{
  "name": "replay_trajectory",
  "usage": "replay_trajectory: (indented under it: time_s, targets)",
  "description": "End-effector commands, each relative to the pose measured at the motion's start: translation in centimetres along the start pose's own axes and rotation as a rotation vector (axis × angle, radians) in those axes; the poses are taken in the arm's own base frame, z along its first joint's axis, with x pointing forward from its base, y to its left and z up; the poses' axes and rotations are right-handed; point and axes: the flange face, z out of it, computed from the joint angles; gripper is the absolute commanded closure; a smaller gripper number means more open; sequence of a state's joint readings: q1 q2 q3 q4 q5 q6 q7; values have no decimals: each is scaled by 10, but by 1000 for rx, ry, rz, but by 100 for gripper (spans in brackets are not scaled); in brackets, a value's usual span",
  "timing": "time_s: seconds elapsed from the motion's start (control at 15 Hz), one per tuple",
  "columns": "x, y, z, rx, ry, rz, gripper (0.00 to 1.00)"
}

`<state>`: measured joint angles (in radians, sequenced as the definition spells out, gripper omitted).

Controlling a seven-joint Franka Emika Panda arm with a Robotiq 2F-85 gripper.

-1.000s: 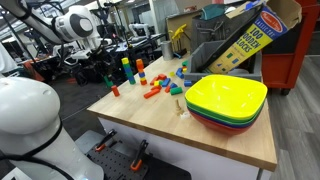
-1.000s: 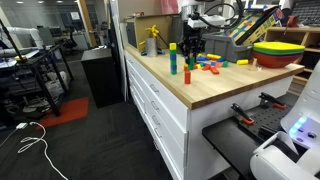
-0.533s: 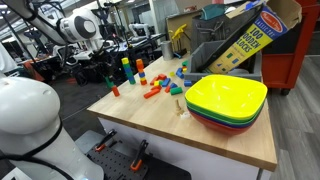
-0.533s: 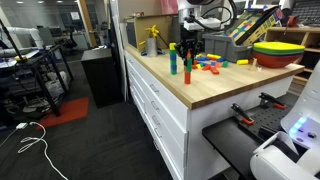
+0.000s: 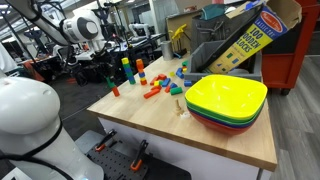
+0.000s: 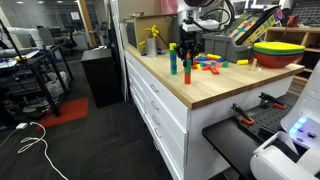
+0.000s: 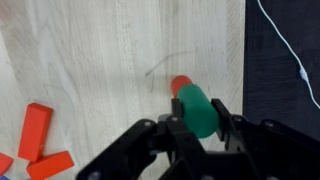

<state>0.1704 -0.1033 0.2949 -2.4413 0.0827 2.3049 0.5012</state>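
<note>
In the wrist view, three flat red blocks [image 7: 35, 130] lie at the far left of the pale wooden tabletop [image 7: 90, 50], well apart from the work. Toward the middle stands a red cylinder [image 7: 181, 85], upright, near the tabletop's edge. A green cylinder [image 7: 200, 112] hides most of it from above, so the two seem stacked end on end. Whether they touch or a sliver of air remains, this view cannot settle.

The claw [image 7: 200, 128] has its fingers drawn in narrow against the green cylinder's sides. Gripping the flanks probably keeps the piece vertical and in line with the red one beneath. Further right the tabletop ends and a white cable [image 7: 300, 60] trails over dark floor.

In an exterior view, the claw [image 5: 108, 72] hangs at the left over that green-on-red pair. To its right stand taller block towers [image 5: 126, 68], then loose blocks. A nest of bright bowls [image 5: 225, 100] sits at the right end, well clear of the arm.
</note>
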Motion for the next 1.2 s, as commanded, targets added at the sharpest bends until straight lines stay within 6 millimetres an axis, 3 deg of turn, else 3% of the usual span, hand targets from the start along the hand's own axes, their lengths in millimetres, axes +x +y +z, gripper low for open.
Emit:
replay_trajectory:
  time_s: [0.0,1.13]
  targets:
    - [4,-3,-7,-4,1,23,92]
    - [10,-1,-2,-3,0,32,92]
